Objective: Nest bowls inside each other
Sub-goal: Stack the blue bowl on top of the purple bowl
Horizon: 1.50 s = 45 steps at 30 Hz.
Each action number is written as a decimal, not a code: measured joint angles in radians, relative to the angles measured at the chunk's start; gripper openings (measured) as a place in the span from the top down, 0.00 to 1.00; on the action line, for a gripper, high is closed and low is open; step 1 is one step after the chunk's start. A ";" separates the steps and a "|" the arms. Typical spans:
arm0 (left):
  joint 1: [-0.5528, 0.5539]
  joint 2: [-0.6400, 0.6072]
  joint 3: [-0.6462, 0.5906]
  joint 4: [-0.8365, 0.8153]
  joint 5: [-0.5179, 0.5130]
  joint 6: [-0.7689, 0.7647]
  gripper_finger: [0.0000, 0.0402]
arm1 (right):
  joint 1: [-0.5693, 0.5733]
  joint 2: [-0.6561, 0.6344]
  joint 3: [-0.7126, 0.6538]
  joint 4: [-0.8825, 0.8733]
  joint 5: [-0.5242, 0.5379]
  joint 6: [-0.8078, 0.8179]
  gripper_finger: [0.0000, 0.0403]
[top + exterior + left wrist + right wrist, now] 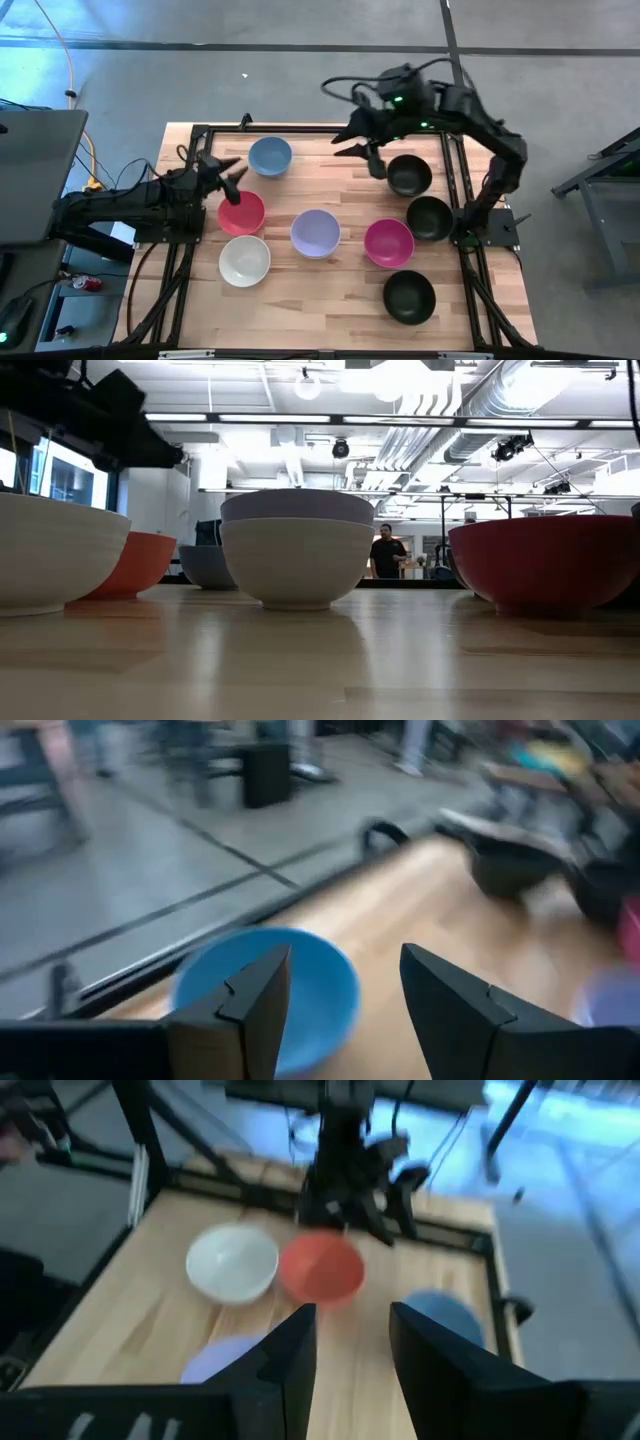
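Left gripper: your jaws are spread and hold nothing, hovering between the blue bowl and the red-pink bowl near the table's left edge.
Right gripper: jaws parted, empty, above the far edge.
Bowls: the purple one is nested in a white one, the others sit separately.

No readable text — no labels, brands, numbers or signs legible anywhere.
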 joint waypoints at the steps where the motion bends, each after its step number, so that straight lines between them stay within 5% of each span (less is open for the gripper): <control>1: 0.006 0.018 0.004 0.035 -0.031 -0.031 0.55 | 0.000 -0.014 0.000 0.003 0.000 0.000 0.70; 6: 0.065 0.164 0.006 0.311 -0.073 -0.072 0.55 | 0.000 -0.062 0.000 -0.001 0.000 -0.004 0.70; 9: 0.142 0.279 0.066 0.336 -0.047 -0.105 0.55 | 0.001 -0.069 0.000 -0.011 -0.004 -0.012 0.70; 20: 0.543 0.753 0.563 -0.245 0.320 -0.070 0.55 | 0.001 -0.071 -0.001 -0.204 -0.007 -0.045 0.70; 27: 0.668 0.983 0.766 -0.474 0.480 0.017 0.55 | 0.001 -0.071 -0.001 -0.284 -0.030 -0.066 0.70; 36: 0.683 1.201 0.883 -0.712 0.453 0.176 0.55 | 0.001 -0.071 -0.001 -0.286 -0.031 -0.105 0.70; 45: 0.713 1.280 0.891 -0.721 0.458 0.228 0.55 | 0.001 -0.071 -0.001 -0.277 -0.031 -0.096 0.70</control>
